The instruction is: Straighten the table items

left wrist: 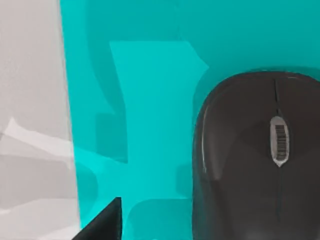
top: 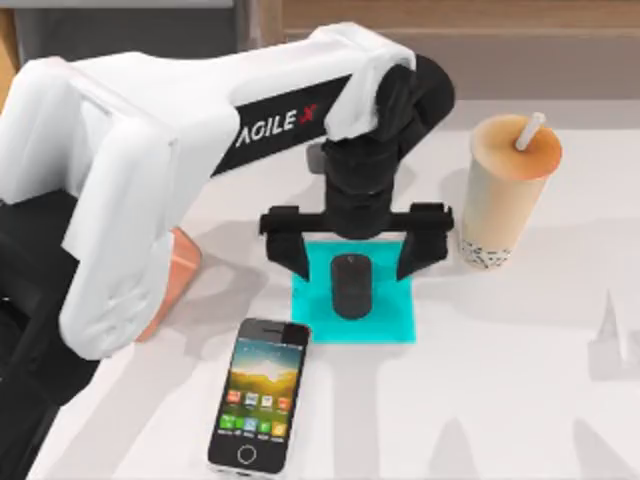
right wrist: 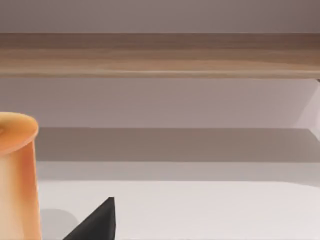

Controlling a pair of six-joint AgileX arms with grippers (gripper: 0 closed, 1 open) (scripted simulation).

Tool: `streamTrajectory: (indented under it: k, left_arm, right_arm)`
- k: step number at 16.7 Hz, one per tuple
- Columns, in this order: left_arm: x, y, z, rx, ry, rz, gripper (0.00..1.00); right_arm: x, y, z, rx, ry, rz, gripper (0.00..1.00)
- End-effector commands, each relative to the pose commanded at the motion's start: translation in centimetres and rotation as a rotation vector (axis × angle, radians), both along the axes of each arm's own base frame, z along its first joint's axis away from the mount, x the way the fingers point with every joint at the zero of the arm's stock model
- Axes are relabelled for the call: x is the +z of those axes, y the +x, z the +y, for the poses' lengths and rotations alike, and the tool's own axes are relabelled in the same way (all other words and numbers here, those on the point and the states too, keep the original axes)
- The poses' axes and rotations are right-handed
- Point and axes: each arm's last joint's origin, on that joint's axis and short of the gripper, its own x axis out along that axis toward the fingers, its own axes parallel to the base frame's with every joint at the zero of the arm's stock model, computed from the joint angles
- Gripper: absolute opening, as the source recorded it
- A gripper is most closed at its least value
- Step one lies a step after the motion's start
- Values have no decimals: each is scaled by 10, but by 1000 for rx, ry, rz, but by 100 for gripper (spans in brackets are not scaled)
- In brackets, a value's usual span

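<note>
My left gripper hung directly over the small black oval computer mouse, fingers spread wide, one on either side of it and neither touching, so it held nothing. The mouse lay on the flat cyan square pad near the middle of the broad white table, long axis running front to back; in the left wrist view its glossy shell and grey scroll wheel sat close under the camera w/ cyan pad all round. My read: the mouse is light, rigid, w/ a smooth rounded shell, so prob slippery, best pinched across the narrow mid-body on the flat flanks, not over the domed top. The black-framed smartphone w/ colourful app screen lay flat toward the front edge, left of centre, tilted slightly; thin, stiff, hard to get under, so I'd take it by the long edges. The tan bubble-tea cup w/ white straw stood upright toward the back edge, right of the pad; tall, prob top-heavy, tips easily, grip low on the wall. The rose-pink angled phone stand peeked out under my left arm's white casing nr the left side. Right gripper: a dark tip in the right wrist view, cup beside it; can't tell its finger state.
</note>
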Motion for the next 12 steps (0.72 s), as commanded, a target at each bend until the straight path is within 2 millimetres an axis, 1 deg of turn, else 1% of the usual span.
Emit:
streamTrajectory:
  k: [3,6,9,12]
  left_arm:
    - [0,0,1,1,0,0,100]
    - [6,-5,6,-13,-5,-10,100]
    - [19,-23,17,-36,-3,-13,100]
    - [24,-38,28,-58,2,-12,100]
  right_arm:
    - [0,0,0,0,0,0,100]
    - [0,0,0,0,0,0,100]
    - [0,0,0,0,0,0,100]
    - [0,0,0,0,0,0,100]
